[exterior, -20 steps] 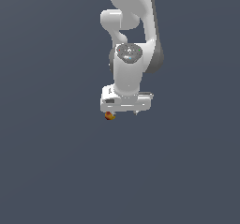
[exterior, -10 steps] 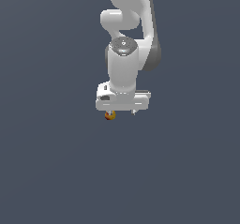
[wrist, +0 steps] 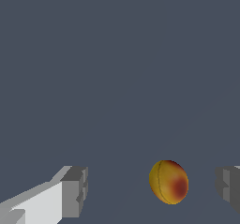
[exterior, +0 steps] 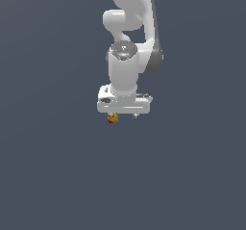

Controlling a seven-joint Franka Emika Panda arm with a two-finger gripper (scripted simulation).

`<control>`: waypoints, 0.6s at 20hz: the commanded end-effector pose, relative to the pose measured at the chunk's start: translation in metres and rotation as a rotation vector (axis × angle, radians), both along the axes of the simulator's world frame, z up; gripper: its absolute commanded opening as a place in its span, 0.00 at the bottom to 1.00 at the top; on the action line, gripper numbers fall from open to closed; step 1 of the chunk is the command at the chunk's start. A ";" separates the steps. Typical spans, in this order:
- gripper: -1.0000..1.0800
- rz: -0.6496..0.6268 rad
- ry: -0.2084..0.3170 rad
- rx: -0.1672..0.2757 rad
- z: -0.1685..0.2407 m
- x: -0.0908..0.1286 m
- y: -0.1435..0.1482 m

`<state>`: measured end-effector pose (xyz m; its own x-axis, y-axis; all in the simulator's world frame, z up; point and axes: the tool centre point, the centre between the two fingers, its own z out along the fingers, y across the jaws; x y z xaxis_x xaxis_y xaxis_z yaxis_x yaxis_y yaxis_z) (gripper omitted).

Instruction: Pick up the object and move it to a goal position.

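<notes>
The object [exterior: 112, 118] is a small yellow ball with a dark orange-red patch, lying on the dark grey floor. In the exterior view it peeks out just below the white hand, toward that view's left end. My gripper [exterior: 124, 115] hangs straight down over it. In the wrist view the ball [wrist: 168, 182] lies between the two grey fingertips [wrist: 75, 190], nearer to one of them and apart from both. The gripper [wrist: 152, 190] is open and holds nothing.
The flat dark grey floor [exterior: 57, 176] spreads around the ball on all sides. The white arm [exterior: 129, 27] rises behind the hand in the exterior view. No other objects show.
The hand has shifted slightly toward the exterior view's left over the ball. The ball has not moved.
</notes>
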<state>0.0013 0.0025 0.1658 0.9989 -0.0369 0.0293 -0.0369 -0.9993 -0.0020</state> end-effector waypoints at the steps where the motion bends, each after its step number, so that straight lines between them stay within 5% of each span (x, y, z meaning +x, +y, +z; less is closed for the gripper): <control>1: 0.96 -0.039 0.003 0.002 -0.007 -0.005 -0.004; 12: 0.96 -0.340 0.021 0.010 -0.057 -0.050 -0.038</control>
<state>-0.0421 -0.0304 0.1155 0.9454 -0.3258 0.0086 -0.3258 -0.9454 -0.0078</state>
